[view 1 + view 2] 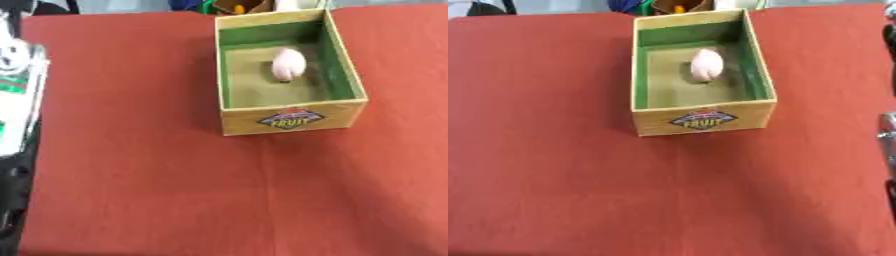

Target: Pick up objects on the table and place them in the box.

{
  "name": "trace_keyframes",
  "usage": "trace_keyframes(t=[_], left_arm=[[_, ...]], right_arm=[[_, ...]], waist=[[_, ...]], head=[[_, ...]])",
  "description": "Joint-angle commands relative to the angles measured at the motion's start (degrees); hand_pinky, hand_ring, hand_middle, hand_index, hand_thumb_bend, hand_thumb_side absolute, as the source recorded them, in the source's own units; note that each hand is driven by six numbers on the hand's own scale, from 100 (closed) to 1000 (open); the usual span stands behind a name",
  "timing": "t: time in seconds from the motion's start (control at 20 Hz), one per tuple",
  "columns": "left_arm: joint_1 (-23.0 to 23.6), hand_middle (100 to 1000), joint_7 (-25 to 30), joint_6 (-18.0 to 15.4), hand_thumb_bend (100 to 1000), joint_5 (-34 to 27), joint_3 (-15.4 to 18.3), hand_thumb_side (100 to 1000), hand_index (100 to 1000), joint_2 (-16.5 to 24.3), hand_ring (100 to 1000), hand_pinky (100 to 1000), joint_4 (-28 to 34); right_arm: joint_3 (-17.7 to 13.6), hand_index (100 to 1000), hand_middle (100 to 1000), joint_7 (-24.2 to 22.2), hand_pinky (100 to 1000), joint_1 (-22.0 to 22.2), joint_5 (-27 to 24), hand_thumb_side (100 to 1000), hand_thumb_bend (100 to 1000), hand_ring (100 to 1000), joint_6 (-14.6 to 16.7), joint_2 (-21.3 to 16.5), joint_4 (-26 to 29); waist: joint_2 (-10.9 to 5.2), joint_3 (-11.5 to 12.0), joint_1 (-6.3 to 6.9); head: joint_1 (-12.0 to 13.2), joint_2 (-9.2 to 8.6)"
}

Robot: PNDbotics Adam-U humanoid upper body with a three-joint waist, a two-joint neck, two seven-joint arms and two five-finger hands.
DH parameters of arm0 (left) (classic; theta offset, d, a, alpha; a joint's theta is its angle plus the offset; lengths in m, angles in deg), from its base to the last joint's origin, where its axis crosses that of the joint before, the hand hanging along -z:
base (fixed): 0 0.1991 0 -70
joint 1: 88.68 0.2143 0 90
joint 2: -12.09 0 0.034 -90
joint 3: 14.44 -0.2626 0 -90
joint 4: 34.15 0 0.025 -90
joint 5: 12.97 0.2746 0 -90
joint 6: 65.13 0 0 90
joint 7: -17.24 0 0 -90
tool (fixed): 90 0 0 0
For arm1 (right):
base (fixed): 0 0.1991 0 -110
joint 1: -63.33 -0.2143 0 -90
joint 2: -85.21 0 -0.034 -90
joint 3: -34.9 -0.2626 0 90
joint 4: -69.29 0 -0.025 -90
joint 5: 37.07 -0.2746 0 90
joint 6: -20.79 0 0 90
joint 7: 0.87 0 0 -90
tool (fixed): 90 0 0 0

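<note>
A yellow cardboard box (291, 119) with a green inner wall and a "FRUIT" label on its front stands on the red tablecloth, at the far middle. Inside it, on the floor towards the back, lies a pale pink rounded object (288, 64). No other loose object shows on the cloth. At the right edge of the right eye view a dark and silver piece of my right arm (887, 129) shows, without its hand. My left hand shows in part at the left edge of the left eye view.
A white and green part of my left hand sticks in at the left edge, with a dark shape (12, 190) below it along the table's left side. Coloured clutter (662, 6) lies beyond the far edge. Red cloth (175, 200) spreads in front of the box.
</note>
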Motion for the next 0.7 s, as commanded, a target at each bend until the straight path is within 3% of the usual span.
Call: trace_keyframes(t=[0.05,0.2,0.25,0.45,0.7], left_arm=[[2.49,480,-6.44,-2.23,297,-3.25,3.43,914,709,0.55,542,530,2.28],[5.87,490,-11.93,-5.74,236,-5.32,5.41,866,706,-0.56,547,534,2.36],[6.91,494,-13.26,-8.15,187,-5.51,5.65,839,703,-0.82,551,533,2.37],[10.99,501,-17.27,-18.17,146,-4.98,6.25,837,707,-2.99,554,529,2.37],[15.14,501,-16.73,-22.2,119,-4.63,6.48,837,711,-5.6,552,538,2.37]], right_arm=[[-0.7,783,569,0.43,534,-0.2,0.56,431,100,640,0.05,-1.61,1.12],[-0.9,782,568,0.73,534,-0.06,0.75,430,100,639,0.1,-1.64,1.12],[-0.96,782,568,0.84,533,-0.04,0.81,431,100,639,0.12,-1.64,1.12],[-1.13,782,568,0.98,533,0.09,1.12,432,100,639,0.06,-1.49,1.12],[-1.33,781,566,1.45,531,0.48,1.4,429,100,638,0.01,-1.43,1.12]], waist=[[-1.25,0.28,-0.19],[-1.07,0.55,-0.37],[-0.99,0.59,-0.44],[-0.63,0.57,-0.72],[-0.25,0.61,-0.73]], head=[[-0.13,-0.57],[-0.38,-1.68],[-0.41,-2.12],[0.03,-3.2],[-0.02,-3.9]])
